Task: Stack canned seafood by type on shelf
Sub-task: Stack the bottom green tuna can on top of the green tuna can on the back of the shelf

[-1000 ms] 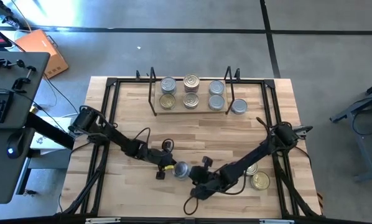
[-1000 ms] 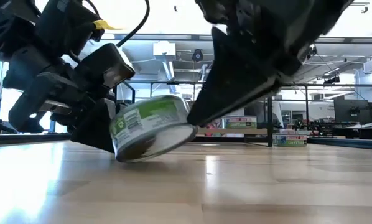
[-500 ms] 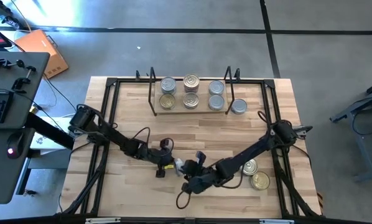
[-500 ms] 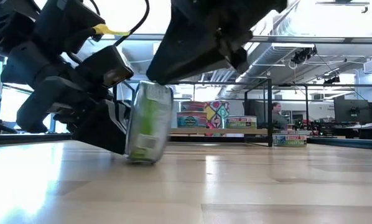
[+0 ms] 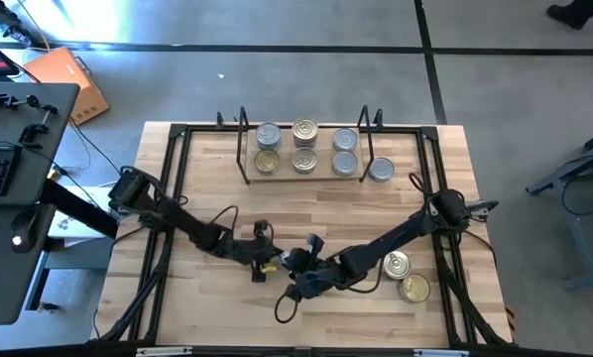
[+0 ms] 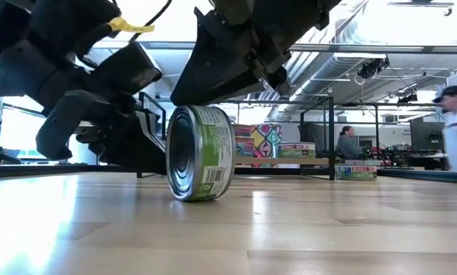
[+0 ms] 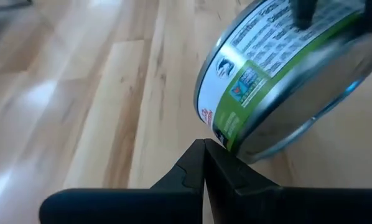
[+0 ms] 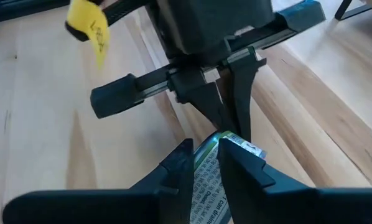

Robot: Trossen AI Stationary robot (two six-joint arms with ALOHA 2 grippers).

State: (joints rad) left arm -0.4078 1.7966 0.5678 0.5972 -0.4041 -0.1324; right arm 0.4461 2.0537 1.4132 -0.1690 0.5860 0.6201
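Desk [image 5: 207, 188]: light wood; both arms meet near its front middle.

Shelf [image 5: 304, 175]: at the far edge, six tins in three columns of two, silver-grey and gold tops mixed in view. One silver tin [image 5: 380, 170] sits just outside its right upright. Two more tins [image 5: 398, 265] lie near the right edge of the desk.

Right gripper [image 6: 184, 99]: bears down on the rim of a green-label tin [image 6: 202, 153], fingers nearly closed, pinching its upper edge as far as the right wrist view shows.

Left gripper [image 7: 204, 149]: fingers fully closed, empty, tips touching the tin's side wall, acting as a prop.

The tin stands on edge on the desk, flat face toward the left arm.

Step in hand, by my reading: reorienting a tipped tin before carrying it. Next move calls for laying it flat, then a firmer regrasp across the body; on edge it could roll away.
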